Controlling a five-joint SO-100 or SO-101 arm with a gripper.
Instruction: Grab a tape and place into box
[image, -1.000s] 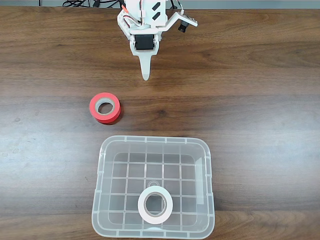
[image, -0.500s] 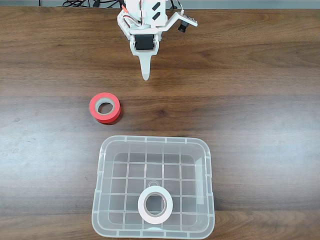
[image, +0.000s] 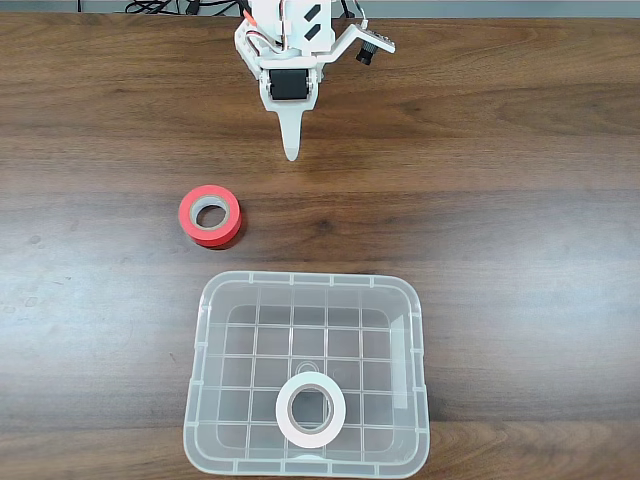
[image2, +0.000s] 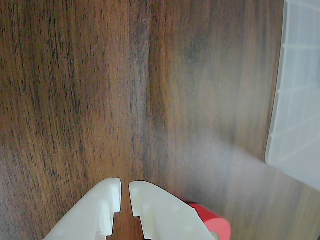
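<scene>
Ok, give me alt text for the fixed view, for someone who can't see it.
A white tape roll lies flat inside a clear plastic box at the bottom of a dark wooden table. A red tape roll sits on the table just beyond the box's upper left corner, and the white gripper points down from the top edge, holding nothing.

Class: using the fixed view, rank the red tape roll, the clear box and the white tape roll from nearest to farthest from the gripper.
1. Red tape roll: on the bare table, below and left of the gripper.
2. Clear box: its near rim lies lower in the picture, past the red roll.
3. White tape roll: flat inside the box, near its bottom edge, farthest away.
</scene>
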